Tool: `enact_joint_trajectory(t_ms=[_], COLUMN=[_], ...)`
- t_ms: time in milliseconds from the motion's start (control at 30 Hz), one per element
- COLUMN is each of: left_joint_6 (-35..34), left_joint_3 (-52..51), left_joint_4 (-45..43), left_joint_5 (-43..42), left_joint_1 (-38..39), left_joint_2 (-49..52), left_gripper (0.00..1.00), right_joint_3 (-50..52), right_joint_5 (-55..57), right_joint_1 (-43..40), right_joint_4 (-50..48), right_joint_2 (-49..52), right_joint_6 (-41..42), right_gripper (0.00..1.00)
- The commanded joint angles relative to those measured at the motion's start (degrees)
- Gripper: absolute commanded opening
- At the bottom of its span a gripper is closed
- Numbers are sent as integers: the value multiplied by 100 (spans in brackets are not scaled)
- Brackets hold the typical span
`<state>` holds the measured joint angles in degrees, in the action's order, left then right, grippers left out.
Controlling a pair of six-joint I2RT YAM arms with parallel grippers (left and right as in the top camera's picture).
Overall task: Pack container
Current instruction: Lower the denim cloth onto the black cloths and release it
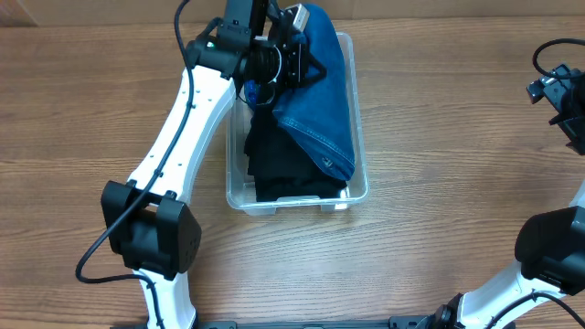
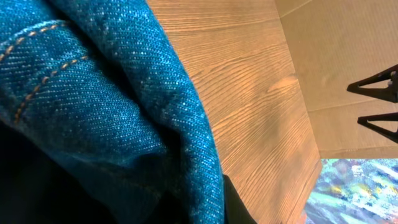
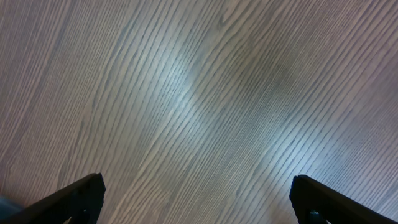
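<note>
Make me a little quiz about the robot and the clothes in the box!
1. True or false: the right gripper is holding a cloth.
2. What lies under the jeans in the container? A) a black cloth B) a red towel C) a book
3. Which gripper is shut on the jeans?
Key: 1 false, it is open over the bare table. 2 A. 3 the left gripper.

The denim [image 1: 324, 100] is blue with tan stitching, the cloth [image 1: 283, 169] under it looks black, the container [image 1: 297, 207] clear, the table [image 1: 439, 137] brown wood-grain.
</note>
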<state>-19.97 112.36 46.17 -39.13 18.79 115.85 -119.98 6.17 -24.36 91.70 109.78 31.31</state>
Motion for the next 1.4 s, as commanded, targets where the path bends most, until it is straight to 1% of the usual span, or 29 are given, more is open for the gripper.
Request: enact_joint_trajectory(t_ms=[0, 100, 133, 167, 200, 233, 267, 333, 400, 500, 567, 600, 700, 767, 800, 867, 900, 933, 1000, 1033, 1100, 1133, 1167, 1200, 1233, 1267, 1333, 1367], left_joint_6=[63, 20, -94, -323, -494, -603, -601, -599, -601, -601, -603, -603, -605, -765, -776, -782, -798, -796, -787, -789, -763, -592, -450, -376, -345, -181, -122, -122], left_joint_3=[289, 289, 289, 289, 289, 289, 289, 289, 289, 289, 289, 289, 289, 289, 289, 289, 289, 289, 317, 385, 778, 1049, 1375, 1650, 1740, 1738, 1668, 1598], left_joint_4=[-96, -133, -92, 28, 227, 483, 667, 1117, 1711, 2295, 2693, 2938, 3276, 3425, 3464, 3534, 3550, 3517, 3307, 3239, 3104, 3016, 2916, 2789, 2649, 2509, 2441, 2446], left_joint_5=[-439, -442, -437, -442, -442, -437, -411, -4, 721, 1113, 1572, 1878, 2369, 2844, 2957, 3333, 3499, 3766, 4330, 4542, 5023, 5086, 5086, 5049, 4970, 4778, 4494, 4389], left_joint_1=[146, 219, 236, 236, 236, 236, 236, 221, 197, 181, 181, 181, 181, 181, 181, 181, 181, 181, 181, 181, 181, 181, 181, 190, 208, 234, 302, 317], left_joint_2=[68, 70, 70, 70, 70, 70, 70, 70, 70, 70, 70, 70, 70, 70, 70, 70, 70, 70, 48, 26, -26, -33, -35, -35, -35, -33, 83, 155], left_gripper=[4, 5, 16, 21, 20, 17, 14, 14, 15, 22, 24, 29, 32, 37, 43, 77, 83, 84, 81, 81, 82, 82, 76, 66, 47, 32, 14, 6], right_joint_3=[-7, -9, -9, -7, -9, -7, -9, -7, -7, -7, -7, -7, -7, -9, -7, -7, -7, -7, -7, -7, -9, -9, -7, -9, -7, -9, -7, -7], right_joint_5=[17, 20, 17, 17, 17, 17, 17, 17, 17, 17, 17, 17, 17, 17, 17, 17, 20, 20, 17, 17, 17, 17, 17, 17, 17, 17, 17, 17], right_joint_1=[-9, -9, -9, -9, -9, -9, -9, -9, -9, -9, -9, -9, -9, -9, -9, -9, -9, -9, -9, -9, -9, -9, -9, -9, -9, -9, -9, -9], right_joint_4=[-11, -11, -11, -11, -11, -11, -11, -11, -11, -11, -11, -11, -11, -11, -11, -11, -11, -11, -11, -11, -11, -11, -11, -11, -11, -11, -11, -11], right_joint_2=[-37, -37, -37, -37, -37, -37, -37, -37, -37, -37, -37, -37, -37, -37, -37, -37, -37, -37, -37, -37, -37, -37, -37, -37, -37, -37, -37, -37], right_joint_6=[26, 26, 26, 26, 26, 26, 26, 26, 26, 26, 26, 26, 26, 26, 26, 26, 26, 26, 26, 26, 26, 26, 26, 26, 26, 26, 26, 26], right_gripper=[100, 100, 100, 100, 100, 100, 100, 100, 100, 100, 100, 100, 100, 100, 100, 100, 100, 100, 100, 100, 100, 100, 100, 100, 100, 100, 99, 100])
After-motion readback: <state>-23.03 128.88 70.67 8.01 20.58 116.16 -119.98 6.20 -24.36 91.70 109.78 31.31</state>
